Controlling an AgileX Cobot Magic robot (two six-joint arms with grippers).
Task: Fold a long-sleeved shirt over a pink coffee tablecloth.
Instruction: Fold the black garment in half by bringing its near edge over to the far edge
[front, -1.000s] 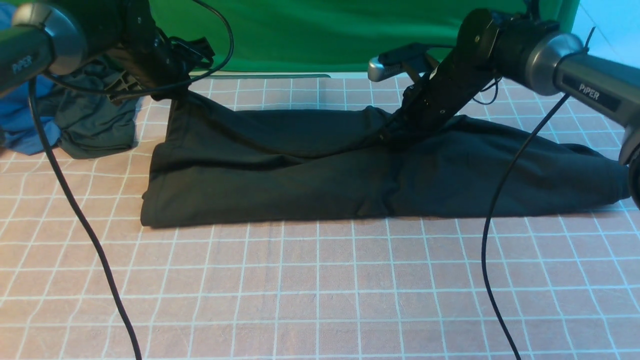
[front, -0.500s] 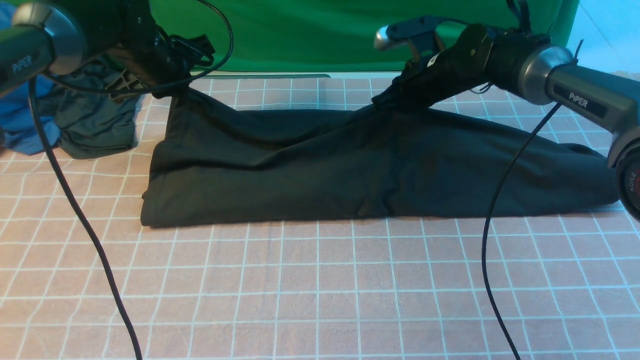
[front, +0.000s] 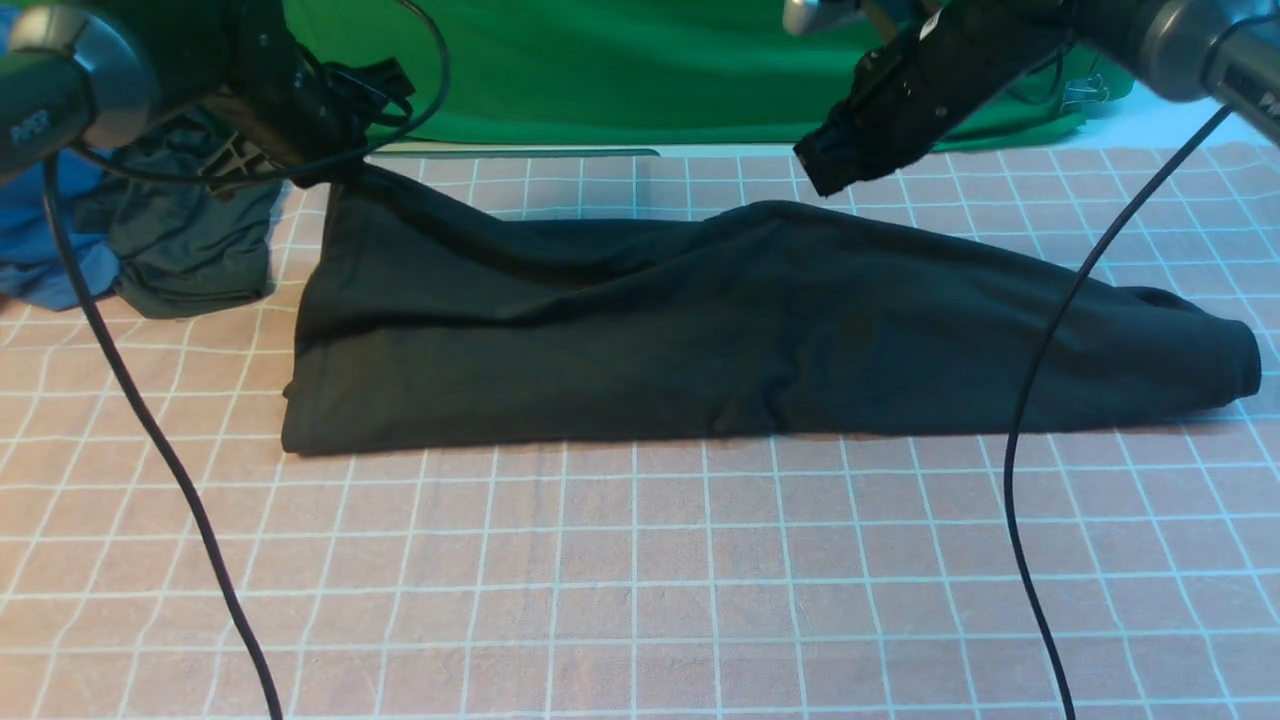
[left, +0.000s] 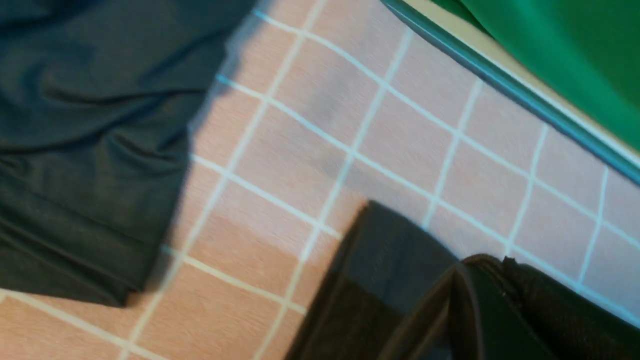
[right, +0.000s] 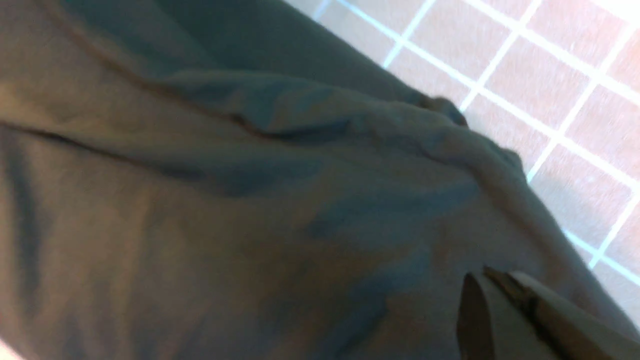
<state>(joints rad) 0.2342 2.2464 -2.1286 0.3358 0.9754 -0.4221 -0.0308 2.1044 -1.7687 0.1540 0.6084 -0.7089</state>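
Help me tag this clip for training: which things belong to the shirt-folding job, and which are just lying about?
Job: long-sleeved shirt; pink tablecloth under it.
Lying about: smaller dark garment, bunched with blue cloth; green fabric behind.

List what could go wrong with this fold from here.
1. The left end effector appears to pinch the long-sleeved shirt by its lifted far corner. A pull there may drag the folded layers askew on the pink coffee tablecloth.
2. The right end effector hangs clear of the cloth, so that side is unheld and may shift.
3. The right arm's black cable droops in front of the shirt and might snag it.
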